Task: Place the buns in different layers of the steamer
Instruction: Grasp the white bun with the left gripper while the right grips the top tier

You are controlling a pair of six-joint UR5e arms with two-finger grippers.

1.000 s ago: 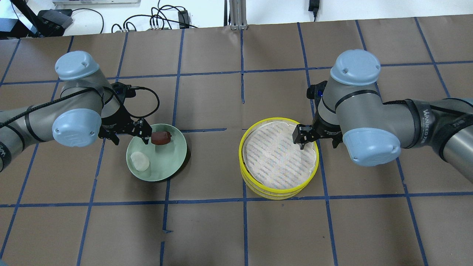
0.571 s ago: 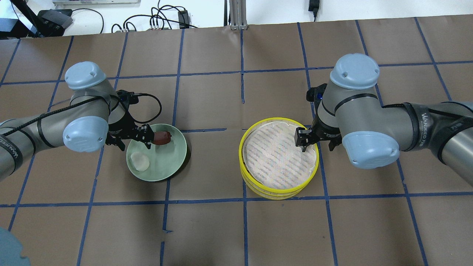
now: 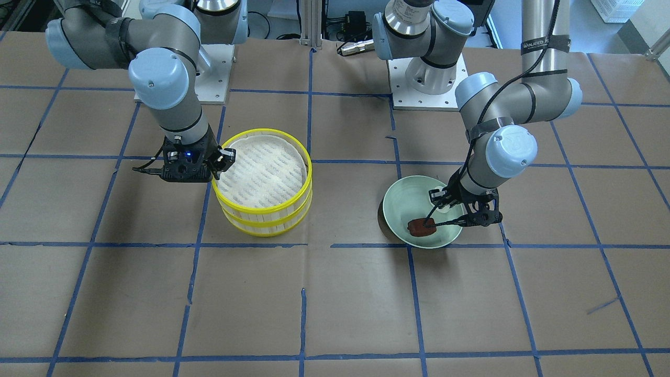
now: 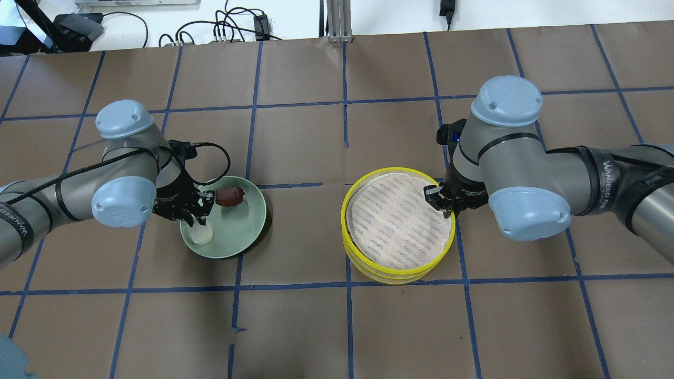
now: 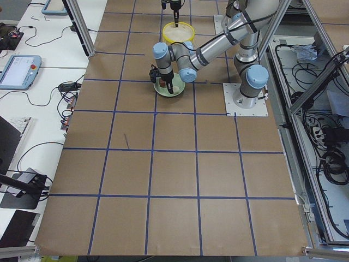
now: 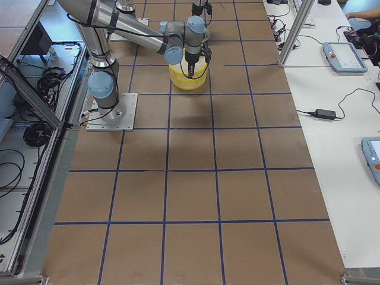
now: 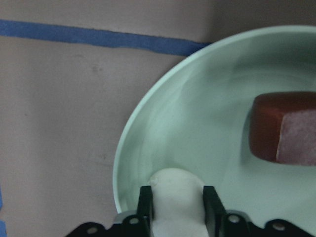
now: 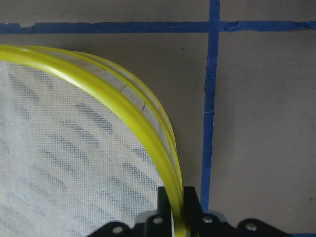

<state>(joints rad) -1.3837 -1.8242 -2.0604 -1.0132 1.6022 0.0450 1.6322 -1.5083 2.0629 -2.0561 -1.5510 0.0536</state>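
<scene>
The white bun (image 7: 175, 202) lies at the near-left edge of the pale green plate (image 4: 247, 231). My left gripper (image 7: 175, 190) is down in the plate with its fingers shut on both sides of the bun; from overhead the gripper (image 4: 199, 215) covers only the bun's far edge. The reddish-brown bun (image 4: 229, 196) lies free at the plate's far side. The two steamer layers (image 4: 343, 210) stand stacked, and the white liner on top holds nothing. My right gripper (image 8: 177, 193) is shut on the top layer's yellow rim (image 8: 106, 89) at its right side.
The plate (image 3: 403, 201) and steamer (image 3: 261, 220) stand about one grid square apart on brown paper with blue tape lines. Cables and equipment lie beyond the table's far edge (image 4: 231, 26).
My left gripper moved from beside the reddish-brown bun toward me, came down and shut on the white bun. My right gripper shifted to the steamer's right rim and shut on it.
</scene>
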